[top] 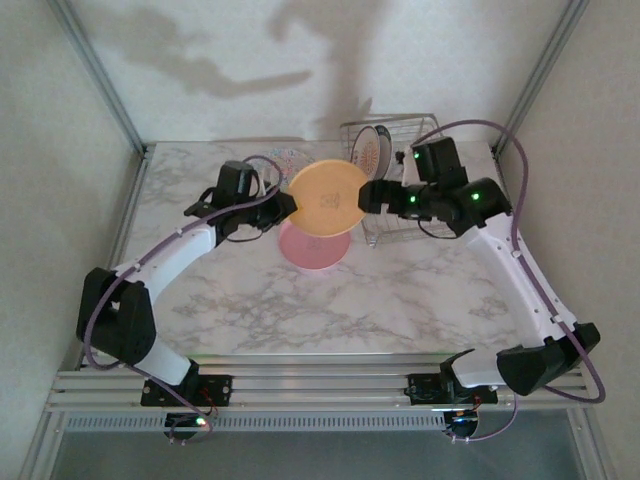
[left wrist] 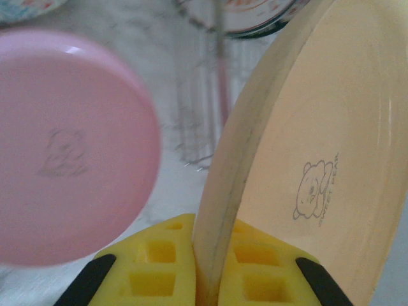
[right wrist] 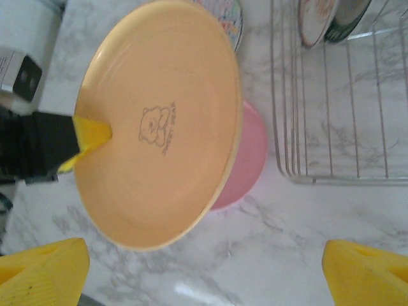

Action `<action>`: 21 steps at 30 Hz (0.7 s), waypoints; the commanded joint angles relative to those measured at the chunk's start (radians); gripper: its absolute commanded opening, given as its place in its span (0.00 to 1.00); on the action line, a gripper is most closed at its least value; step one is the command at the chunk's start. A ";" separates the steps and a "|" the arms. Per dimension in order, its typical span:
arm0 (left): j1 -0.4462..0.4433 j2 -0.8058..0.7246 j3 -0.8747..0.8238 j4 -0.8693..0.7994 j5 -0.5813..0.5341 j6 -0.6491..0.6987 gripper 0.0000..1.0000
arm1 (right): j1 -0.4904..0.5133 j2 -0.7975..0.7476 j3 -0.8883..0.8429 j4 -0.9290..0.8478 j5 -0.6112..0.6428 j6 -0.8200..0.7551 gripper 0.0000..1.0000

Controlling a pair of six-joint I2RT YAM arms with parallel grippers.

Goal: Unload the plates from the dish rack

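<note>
One yellow plate [top: 328,197] gripped in left claw [left wrist: 206,273].

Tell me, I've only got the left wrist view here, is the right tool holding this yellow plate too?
Observer: No. The right tool is open and off the yellow plate, facing it from the rack side.
Operator: What's directly under the plate?
Observer: The pink plate lies flat on the table, partly beneath the yellow one.
Operator: How many are left in the rack?
Observer: Two plates stand upright in the dish rack.
</note>
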 commanded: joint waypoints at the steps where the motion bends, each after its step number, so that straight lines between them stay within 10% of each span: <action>1: 0.017 -0.051 -0.087 0.010 -0.042 0.030 0.00 | 0.056 -0.034 -0.058 -0.045 0.036 -0.093 0.94; 21: 0.034 0.093 -0.209 0.087 -0.258 0.017 0.00 | 0.171 0.027 -0.143 0.069 0.078 -0.091 0.93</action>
